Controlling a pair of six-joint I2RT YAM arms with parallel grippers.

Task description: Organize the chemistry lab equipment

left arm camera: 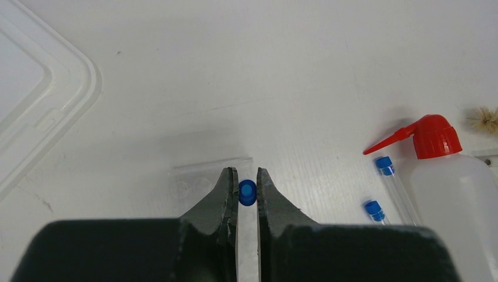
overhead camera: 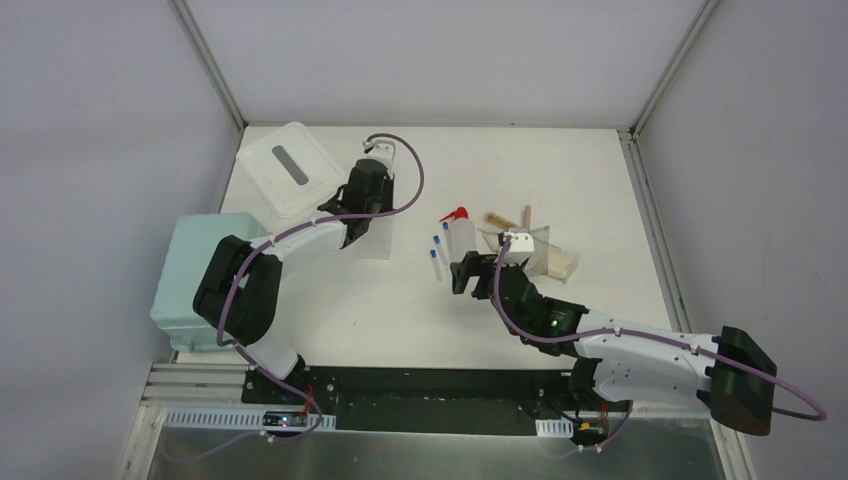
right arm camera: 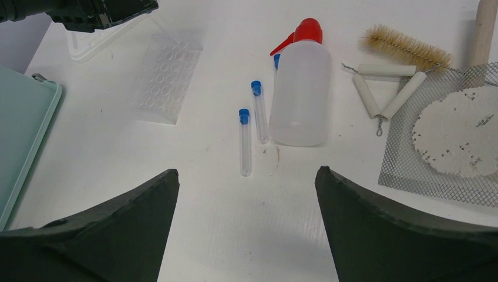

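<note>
My left gripper (left arm camera: 247,176) is shut on a small clear blue-capped tube (left arm camera: 247,192), seen end-on, directly over the clear rectangular tube rack (left arm camera: 199,179). In the top view this gripper (overhead camera: 350,222) is at the rack (overhead camera: 373,243). Two more blue-capped tubes (right arm camera: 245,141) (right arm camera: 258,111) lie on the table left of the white squeeze bottle with red spout (right arm camera: 299,94); a third is partly hidden behind the bottle. My right gripper (right arm camera: 246,171) is open and empty, hovering just in front of these tubes. In the top view it (overhead camera: 468,272) is beside the bottle (overhead camera: 460,238).
A pale teal bin (overhead camera: 195,280) stands at the left table edge, its white lid (overhead camera: 290,168) at the back left. Right of the bottle lie a bristle brush (right arm camera: 405,47), a clay triangle (right arm camera: 384,88), wire gauze (right arm camera: 452,141) and a wooden handle (right arm camera: 484,29).
</note>
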